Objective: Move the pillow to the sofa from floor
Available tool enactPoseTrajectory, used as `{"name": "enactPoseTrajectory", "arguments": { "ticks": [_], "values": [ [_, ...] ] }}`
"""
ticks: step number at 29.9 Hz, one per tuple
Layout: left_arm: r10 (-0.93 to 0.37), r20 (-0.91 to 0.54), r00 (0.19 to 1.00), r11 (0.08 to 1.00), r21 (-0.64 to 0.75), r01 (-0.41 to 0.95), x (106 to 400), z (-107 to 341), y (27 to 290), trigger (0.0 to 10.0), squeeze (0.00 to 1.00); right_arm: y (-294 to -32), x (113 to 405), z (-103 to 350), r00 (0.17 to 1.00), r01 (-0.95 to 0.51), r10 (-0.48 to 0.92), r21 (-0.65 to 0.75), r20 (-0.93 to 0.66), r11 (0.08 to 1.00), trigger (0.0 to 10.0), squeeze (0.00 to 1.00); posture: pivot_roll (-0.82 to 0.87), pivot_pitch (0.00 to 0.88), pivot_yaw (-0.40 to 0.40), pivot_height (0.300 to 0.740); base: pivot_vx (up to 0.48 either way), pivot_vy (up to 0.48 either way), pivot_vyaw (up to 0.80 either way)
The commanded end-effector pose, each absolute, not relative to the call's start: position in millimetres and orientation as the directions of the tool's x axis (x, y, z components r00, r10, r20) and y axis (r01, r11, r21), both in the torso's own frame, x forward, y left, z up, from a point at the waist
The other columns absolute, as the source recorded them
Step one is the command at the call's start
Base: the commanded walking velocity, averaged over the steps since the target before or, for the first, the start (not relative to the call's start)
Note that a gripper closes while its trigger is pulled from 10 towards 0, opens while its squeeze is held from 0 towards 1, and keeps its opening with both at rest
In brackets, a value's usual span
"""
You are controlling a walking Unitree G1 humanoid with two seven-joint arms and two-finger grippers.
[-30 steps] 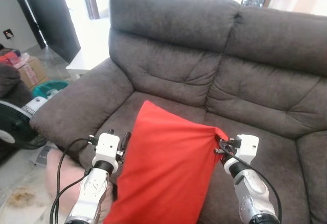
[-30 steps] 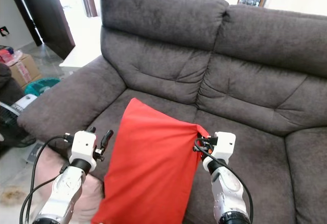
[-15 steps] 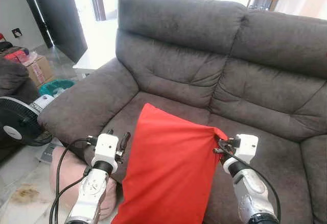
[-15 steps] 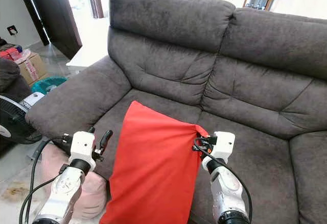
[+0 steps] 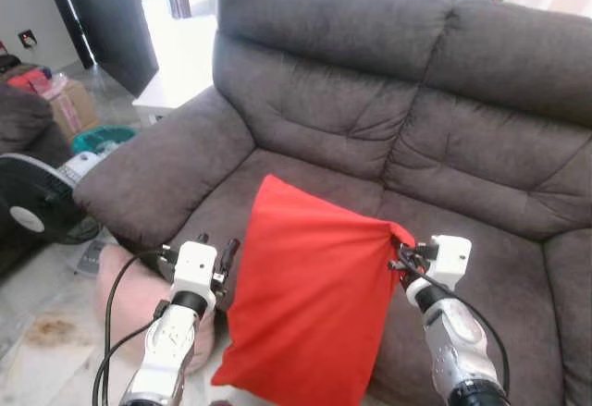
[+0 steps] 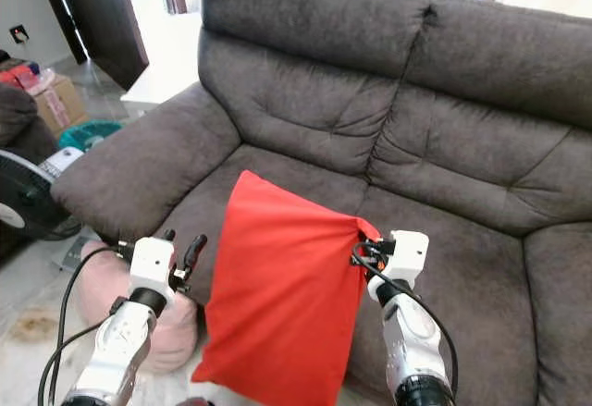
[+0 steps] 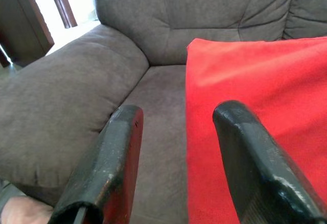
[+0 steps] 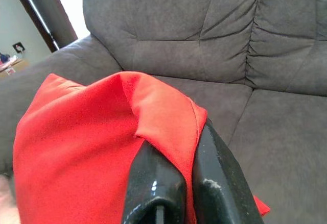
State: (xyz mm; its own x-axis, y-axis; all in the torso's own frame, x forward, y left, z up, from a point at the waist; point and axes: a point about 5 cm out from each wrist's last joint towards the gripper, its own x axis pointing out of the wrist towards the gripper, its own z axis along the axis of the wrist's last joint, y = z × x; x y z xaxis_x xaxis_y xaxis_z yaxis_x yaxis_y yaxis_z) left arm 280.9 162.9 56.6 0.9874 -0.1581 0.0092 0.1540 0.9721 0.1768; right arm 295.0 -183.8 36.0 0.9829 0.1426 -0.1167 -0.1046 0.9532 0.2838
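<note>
Over one grey sofa, one red pillow pinched by right gripper, left gripper spread wide, one pink pillow on floor

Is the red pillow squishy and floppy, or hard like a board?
Probably floppy: the red pillow hangs down from one corner pinched in the right gripper, and the cloth bunches there. It looks light, since that one pinch holds it up. Set on the sofa, it would likely slump flat.
</note>
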Motion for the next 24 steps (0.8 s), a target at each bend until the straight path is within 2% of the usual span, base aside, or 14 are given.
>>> {"name": "enactPoseTrajectory", "arguments": {
  "ticks": [1, 6, 13, 17, 20, 23, 24],
  "values": [
    [-0.160, 0.029, 0.987, 0.973, 0.171, 0.153, 281, 60, 162, 10.0, 0.00, -195, 304, 56, 0.995, -0.090, 0.099, 0.265, -0.020, 0.960, 10.0, 0.00, 0.14, 0.007, -0.064, 0.740, 0.000, 0.000, 0.00],
    [-0.158, 0.020, 0.987, 0.973, 0.176, 0.152, 281, 59, 164, 10.0, 0.00, -194, 304, 55, 0.994, -0.093, 0.103, 0.263, -0.023, 0.960, 10.0, 0.00, 0.14, 0.009, -0.064, 0.740, 0.000, 0.000, 0.00],
    [-0.227, -0.005, 0.974, 0.960, 0.164, 0.225, 283, 64, 169, 10.0, 0.00, -196, 303, 54, 0.993, -0.103, 0.116, 0.249, -0.037, 0.963, 10.0, 0.00, 0.14, 0.009, -0.066, 0.740, 0.000, 0.000, 0.00],
    [-0.311, -0.055, 0.949, 0.935, 0.162, 0.316, 281, 64, 172, 10.0, 0.00, -197, 302, 51, 0.979, -0.174, 0.190, 0.180, -0.076, 0.968, 10.0, 0.00, 0.14, 0.010, -0.065, 0.740, 0.000, 0.000, 0.00],
    [-0.411, -0.146, 0.900, 0.889, 0.154, 0.431, 274, 59, 176, 10.0, 0.00, -198, 298, 47, 0.945, -0.284, 0.299, 0.124, -0.131, 0.951, 10.0, 0.00, 0.14, 0.011, -0.066, 0.740, 0.000, 0.000, 0.00],
    [-0.468, -0.203, 0.860, 0.855, 0.140, 0.499, 268, 58, 182, 10.0, 0.00, -200, 293, 41, 0.892, -0.397, 0.393, 0.030, -0.223, 0.917, 10.0, 0.00, 0.14, 0.012, -0.067, 0.740, 0.000, 0.000, 0.00],
    [-0.492, -0.236, 0.838, 0.838, 0.130, 0.529, 264, 57, 187, 10.0, 0.00, -201, 287, 36, 0.846, -0.474, 0.452, -0.010, -0.282, 0.881, 10.0, 0.00, 0.15, 0.012, -0.067, 0.740, 0.000, 0.000, 0.00]
  ]
}}
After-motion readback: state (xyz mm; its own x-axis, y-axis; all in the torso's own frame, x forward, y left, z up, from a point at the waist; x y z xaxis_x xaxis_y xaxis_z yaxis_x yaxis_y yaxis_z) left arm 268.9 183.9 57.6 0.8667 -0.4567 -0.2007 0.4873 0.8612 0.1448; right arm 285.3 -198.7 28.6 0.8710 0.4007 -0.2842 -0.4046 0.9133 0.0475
